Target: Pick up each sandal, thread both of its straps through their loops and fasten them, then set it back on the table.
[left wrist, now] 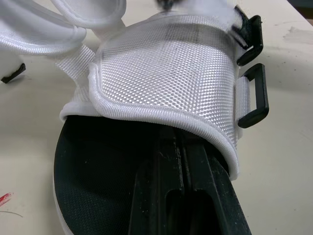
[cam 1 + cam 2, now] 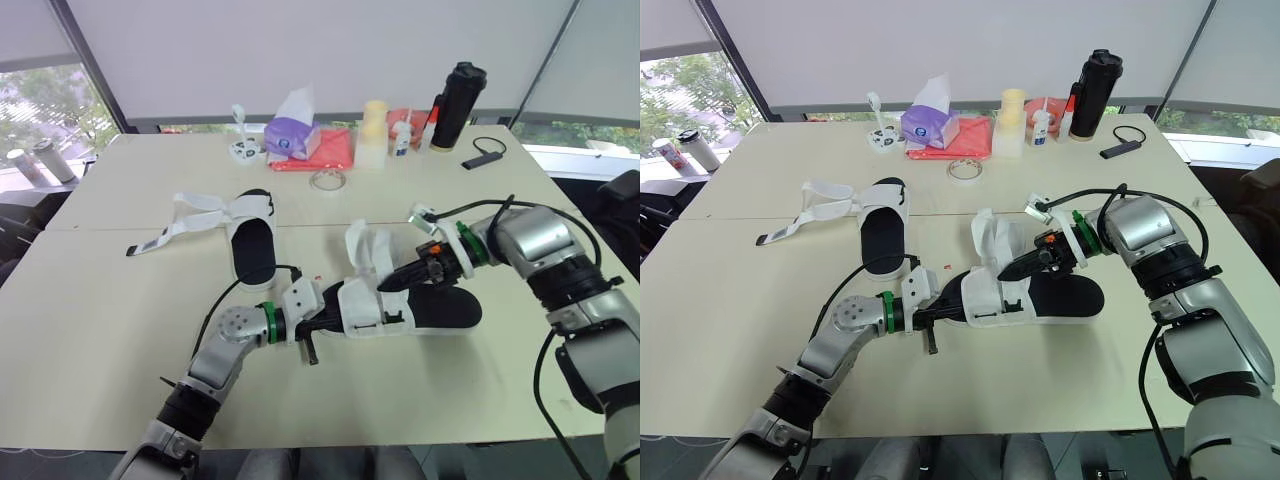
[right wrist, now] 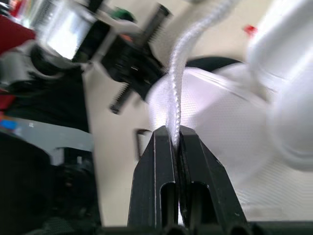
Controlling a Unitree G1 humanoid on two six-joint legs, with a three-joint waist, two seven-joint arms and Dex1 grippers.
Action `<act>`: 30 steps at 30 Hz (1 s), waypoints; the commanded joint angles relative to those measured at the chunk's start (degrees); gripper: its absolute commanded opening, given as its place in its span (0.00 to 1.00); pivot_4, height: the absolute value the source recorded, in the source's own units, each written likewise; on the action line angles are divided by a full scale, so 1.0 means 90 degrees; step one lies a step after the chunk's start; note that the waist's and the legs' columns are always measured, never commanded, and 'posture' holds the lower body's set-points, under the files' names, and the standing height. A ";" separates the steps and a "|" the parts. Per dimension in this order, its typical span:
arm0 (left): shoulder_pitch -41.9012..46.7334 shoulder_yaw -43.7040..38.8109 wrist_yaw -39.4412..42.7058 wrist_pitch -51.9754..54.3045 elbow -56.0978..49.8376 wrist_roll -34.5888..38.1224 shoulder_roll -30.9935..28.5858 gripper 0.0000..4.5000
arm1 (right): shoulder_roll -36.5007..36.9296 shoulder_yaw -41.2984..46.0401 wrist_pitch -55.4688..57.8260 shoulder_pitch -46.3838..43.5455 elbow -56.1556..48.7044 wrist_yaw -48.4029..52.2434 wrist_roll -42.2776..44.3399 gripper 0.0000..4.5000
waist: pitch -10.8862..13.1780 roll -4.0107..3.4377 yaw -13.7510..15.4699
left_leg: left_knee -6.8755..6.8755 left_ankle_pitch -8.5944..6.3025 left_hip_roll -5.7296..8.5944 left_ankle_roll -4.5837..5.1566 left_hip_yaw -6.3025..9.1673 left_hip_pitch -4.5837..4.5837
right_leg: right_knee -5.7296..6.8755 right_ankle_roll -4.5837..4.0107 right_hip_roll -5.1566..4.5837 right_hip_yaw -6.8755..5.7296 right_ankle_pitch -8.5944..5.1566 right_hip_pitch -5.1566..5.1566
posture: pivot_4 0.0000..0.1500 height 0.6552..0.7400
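At centre, sandal [image 2: 440,308], right tool [image 3: 176,133] pinching its strap [image 3: 178,88], left tool [image 1: 180,147] closed inside the toe.

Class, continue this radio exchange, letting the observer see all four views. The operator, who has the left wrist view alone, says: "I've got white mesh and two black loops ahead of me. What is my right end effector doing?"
Observer: The right end effector is shut on a white strap of the near sandal.
Operator: Where is the second sandal?
Observer: The second sandal lies on the table, farther from the robot and to its left.
Operator: Is that one fastened?
Observer: No, its straps lie spread open toward the robot's left.
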State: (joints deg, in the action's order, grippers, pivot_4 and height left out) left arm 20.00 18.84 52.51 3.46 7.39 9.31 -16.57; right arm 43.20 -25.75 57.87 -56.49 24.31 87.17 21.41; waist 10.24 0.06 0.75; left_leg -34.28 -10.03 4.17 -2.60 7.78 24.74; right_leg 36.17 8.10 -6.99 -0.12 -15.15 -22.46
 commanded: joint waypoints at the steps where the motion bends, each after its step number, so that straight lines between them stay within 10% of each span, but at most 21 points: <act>1: -0.0127 0.0185 -0.0005 0.0162 0.0255 -0.0227 -0.0015 0.00 | -0.0043 -0.0031 -0.0338 -0.0191 0.0350 0.0020 -0.0331 0.01 | 0.0000 0.0000 -0.0003 | 0.0000 0.0000 0.0000 0.0000 0.0000 0.0000 | 0.0000 0.0000 0.0000 0.0000 0.0000 0.0001 | 1.00 1.00; 30: -0.0078 0.0189 0.0020 0.0141 0.0311 -0.0210 0.0013 0.00 | 0.0454 0.0599 -0.0491 0.1321 -0.2116 -0.0691 -0.0167 0.01 | -0.0001 0.0000 -0.0002 | 0.0002 0.0001 -0.0001 -0.0002 0.0002 -0.0002 | 0.0000 0.0001 0.0000 0.0001 0.0000 0.0002 | 1.00 1.00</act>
State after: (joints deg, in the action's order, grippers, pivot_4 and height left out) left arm 20.49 19.00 52.28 3.37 8.02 9.30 -15.99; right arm 46.13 -20.73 54.35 -45.76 7.16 81.20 20.42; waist 10.23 0.06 0.73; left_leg -34.26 -10.03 4.16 -2.62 7.80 24.72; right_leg 36.17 8.10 -6.98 -0.11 -15.15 -22.44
